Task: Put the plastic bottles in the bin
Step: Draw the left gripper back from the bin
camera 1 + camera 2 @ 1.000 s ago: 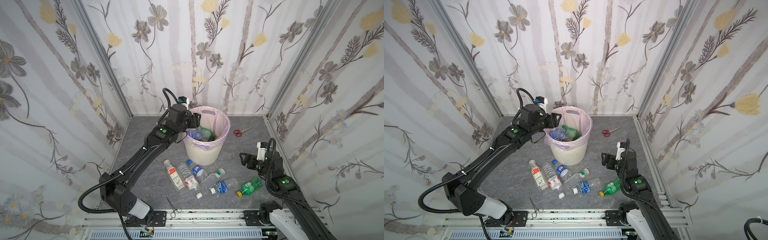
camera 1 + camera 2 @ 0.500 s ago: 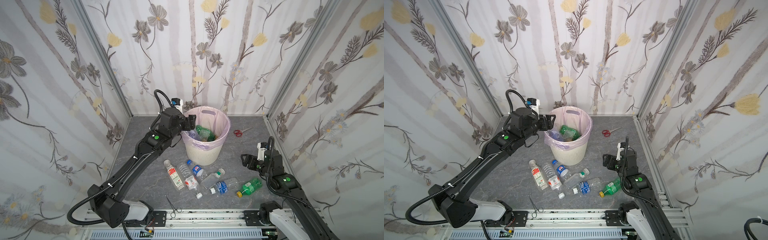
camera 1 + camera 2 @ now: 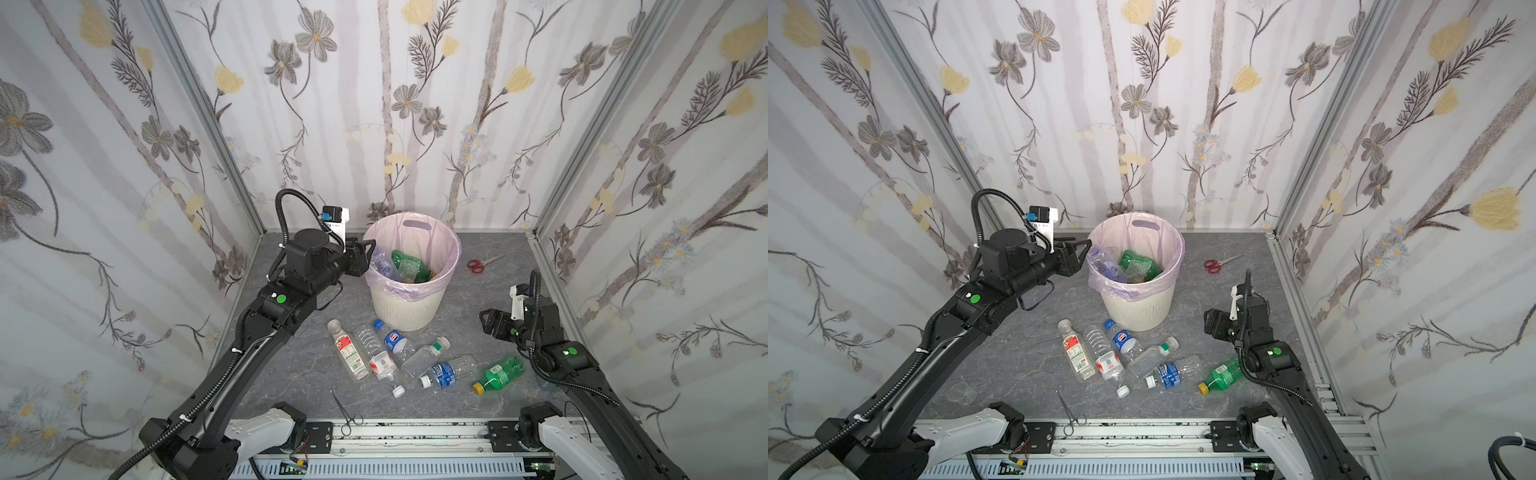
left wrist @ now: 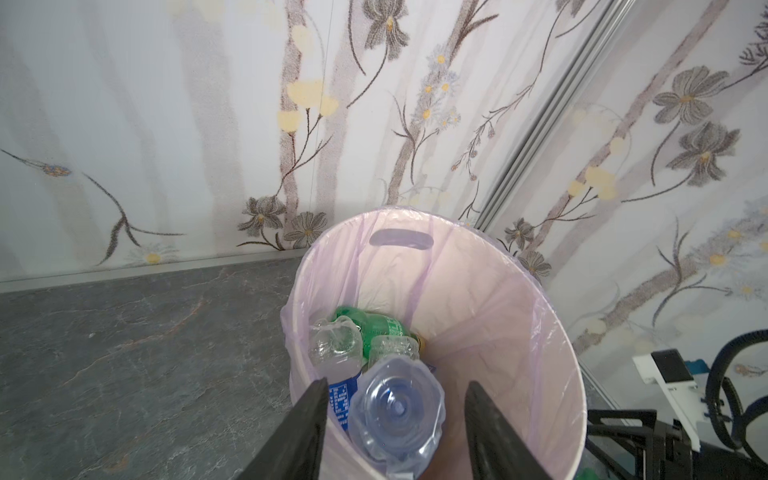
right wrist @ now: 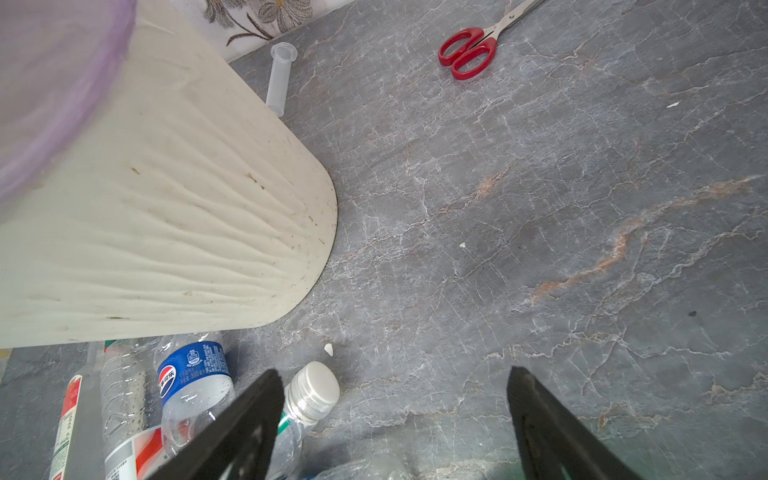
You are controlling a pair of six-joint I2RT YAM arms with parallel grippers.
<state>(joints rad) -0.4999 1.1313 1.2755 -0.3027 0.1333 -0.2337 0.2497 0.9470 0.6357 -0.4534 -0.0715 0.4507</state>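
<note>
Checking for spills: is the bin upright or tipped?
Upright: the bin stands on its base, opening upward, bottles inside.

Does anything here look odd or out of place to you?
Yes. Tools lie among the bottles: red-handled scissors right of the bin, thin forceps by the front rail, a clear tube behind the bin.

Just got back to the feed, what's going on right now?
The left tool sits at the rim of the bin, jaws apart, gripping nothing; a clear bottle leans just inside among others. The right tool hangs open and empty beside the bin, near six bottles lying on the floor.
</note>
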